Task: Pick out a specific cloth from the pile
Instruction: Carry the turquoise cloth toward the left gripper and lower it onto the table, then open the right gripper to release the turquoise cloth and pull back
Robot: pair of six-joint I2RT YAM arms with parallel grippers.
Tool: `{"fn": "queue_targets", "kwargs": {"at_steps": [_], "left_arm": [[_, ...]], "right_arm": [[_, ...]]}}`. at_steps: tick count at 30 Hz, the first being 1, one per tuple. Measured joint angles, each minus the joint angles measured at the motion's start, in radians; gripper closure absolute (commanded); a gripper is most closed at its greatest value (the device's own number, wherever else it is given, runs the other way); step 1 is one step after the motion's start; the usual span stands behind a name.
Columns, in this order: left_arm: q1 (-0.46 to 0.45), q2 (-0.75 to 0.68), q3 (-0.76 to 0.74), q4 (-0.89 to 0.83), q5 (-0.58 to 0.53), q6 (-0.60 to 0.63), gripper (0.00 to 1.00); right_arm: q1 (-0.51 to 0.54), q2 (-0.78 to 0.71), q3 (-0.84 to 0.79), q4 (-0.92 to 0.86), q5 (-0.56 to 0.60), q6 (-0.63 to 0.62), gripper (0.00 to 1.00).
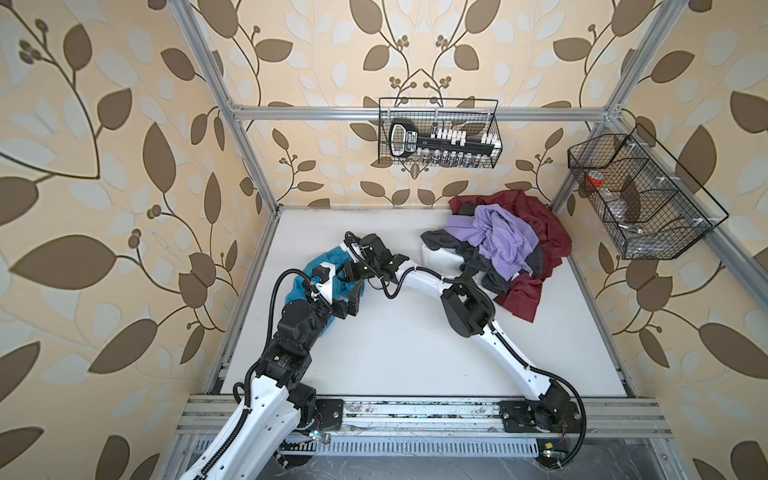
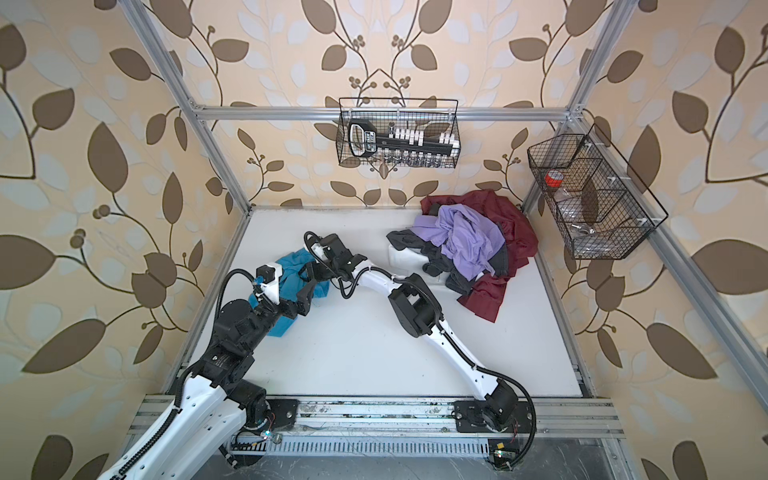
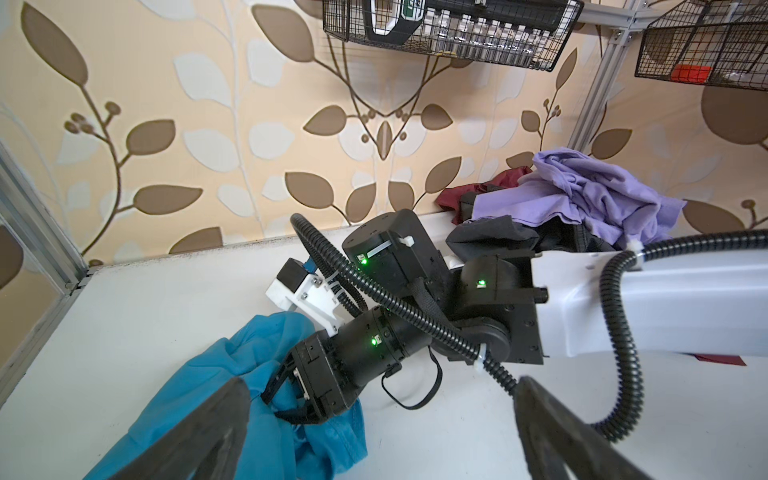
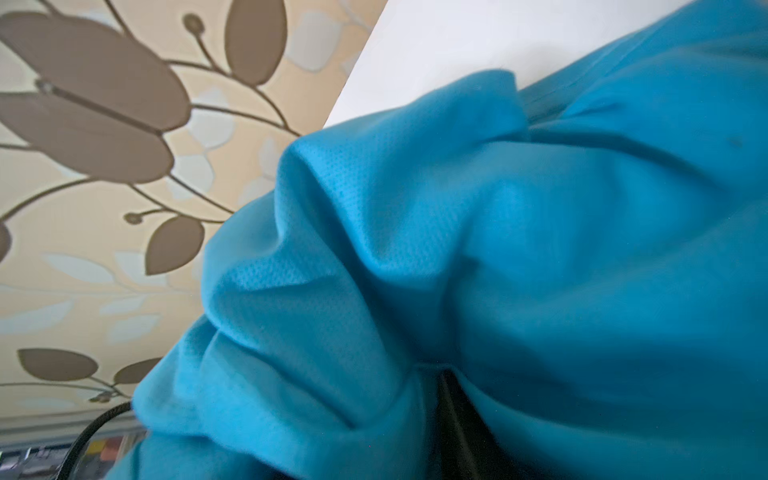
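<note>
Cloth (image 1: pixel 297 291), bright turquoise and thin, lies crumpled on the left side of the white bench (image 1: pixel 395 353), well apart from the pile (image 1: pixel 503 245) of lavender, maroon, dark and white garments in the far right corner. Both arms meet over it. The right claw (image 3: pixel 282 392) reaches across the middle and is sunk in the turquoise folds, its fingers narrowly parted. Fabric fills the right wrist view, so I cannot tell whether they pinch it. The left claw (image 3: pixel 380 386) is spread wide and holds nothing, with one finger lying over the cloth's edge. Judged from this, the picking-out looks nearly complete, since the chosen garment sits clear of the heap. What seems left is a clean release and drawing both arms away.
</note>
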Motion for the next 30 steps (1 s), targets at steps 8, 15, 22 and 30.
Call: {"fn": "queue_targets", "kwargs": {"at_steps": [8, 15, 22, 30], "left_arm": [[0.000, 0.001, 0.000, 0.000, 0.000, -0.002, 0.01], [0.000, 0.001, 0.000, 0.000, 0.000, -0.003, 0.01], [0.000, 0.000, 0.000, 0.000, 0.000, -0.004, 0.01], [0.000, -0.001, 0.000, 0.000, 0.000, -0.004, 0.01]], "right_arm": [[-0.041, 0.008, 0.000, 0.151, 0.171, 0.179, 0.69], [-0.049, 0.024, 0.000, 0.252, 0.154, 0.248, 0.37], [-0.042, -0.036, -0.159, 0.332, 0.047, 0.206, 0.01], [-0.030, -0.335, -0.435, 0.161, 0.105, 0.028, 0.00]]}}
